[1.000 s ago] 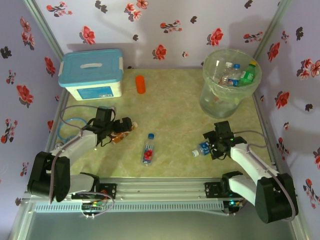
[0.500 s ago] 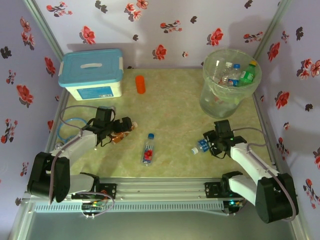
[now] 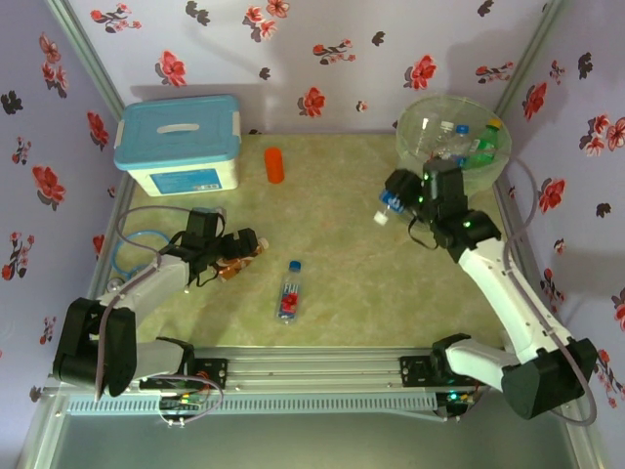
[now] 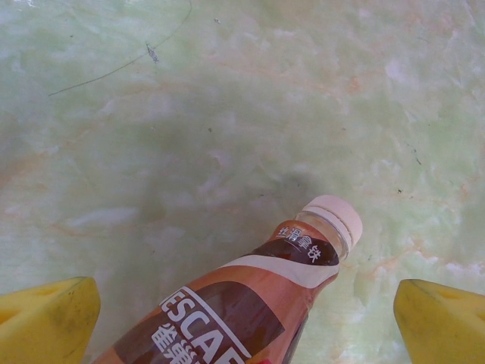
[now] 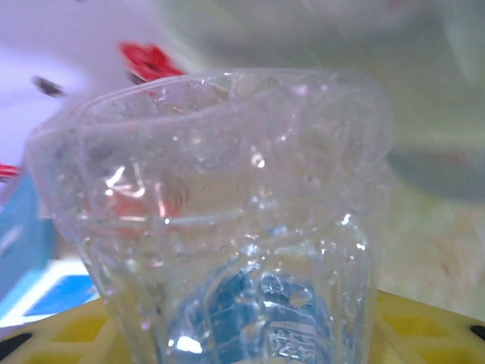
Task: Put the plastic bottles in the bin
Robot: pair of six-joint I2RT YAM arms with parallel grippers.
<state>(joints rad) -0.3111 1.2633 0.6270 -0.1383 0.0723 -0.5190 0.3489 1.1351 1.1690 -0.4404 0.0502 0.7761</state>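
Lilac walls (image 3: 225, 88) with red and black flowers; marbled pale-green bench (image 3: 342, 254); blue-lidded white plastic box (image 3: 179, 144); clear blue-labelled plastic bottle (image 5: 227, 227).

Overhead overview, close wrist views

Left gripper (image 3: 252, 250) low, jaws wide; right gripper (image 3: 397, 195) aloft, tight on a bottle (image 5: 235, 227).

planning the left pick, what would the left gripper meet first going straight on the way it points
The brown bottle, lying between the open fingers of the left gripper, cap pointing away; past it bare table, as far as the wrist view shows.
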